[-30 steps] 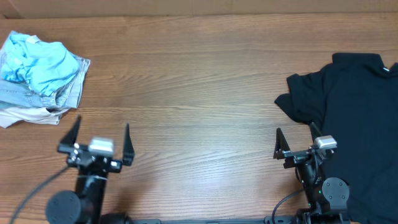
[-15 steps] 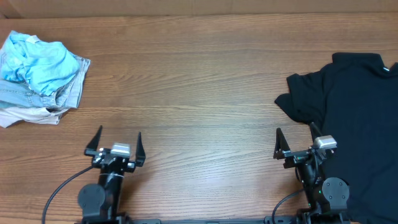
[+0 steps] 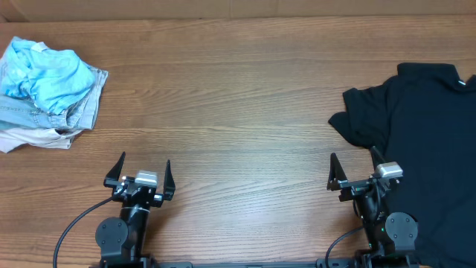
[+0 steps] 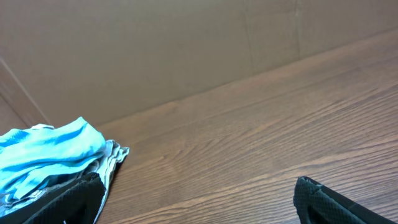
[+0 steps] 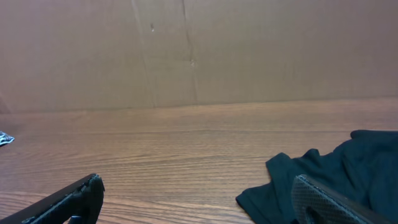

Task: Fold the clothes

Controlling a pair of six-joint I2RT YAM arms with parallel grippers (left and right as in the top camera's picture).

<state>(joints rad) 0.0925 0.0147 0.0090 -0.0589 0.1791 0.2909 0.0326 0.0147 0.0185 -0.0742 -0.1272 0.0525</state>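
Note:
A crumpled light blue T-shirt [image 3: 46, 71] lies on pale denim shorts [image 3: 37, 119] at the table's far left; the pile also shows in the left wrist view [image 4: 53, 152]. A black T-shirt [image 3: 424, 141] lies spread at the right edge and shows in the right wrist view [image 5: 329, 174]. My left gripper [image 3: 143, 171] is open and empty near the front edge, well right of the blue pile. My right gripper [image 3: 352, 170] is open and empty, its right finger just over the black shirt's left edge.
A brown cardboard wall [image 5: 199, 50] stands along the table's far edge. The wooden table [image 3: 238, 112] stretches bare between the two heaps of clothes. Both arm bases sit at the front edge.
My left gripper moved right and back toward the front edge, and its jaws stayed fully open. The right arm and the clothes have not moved.

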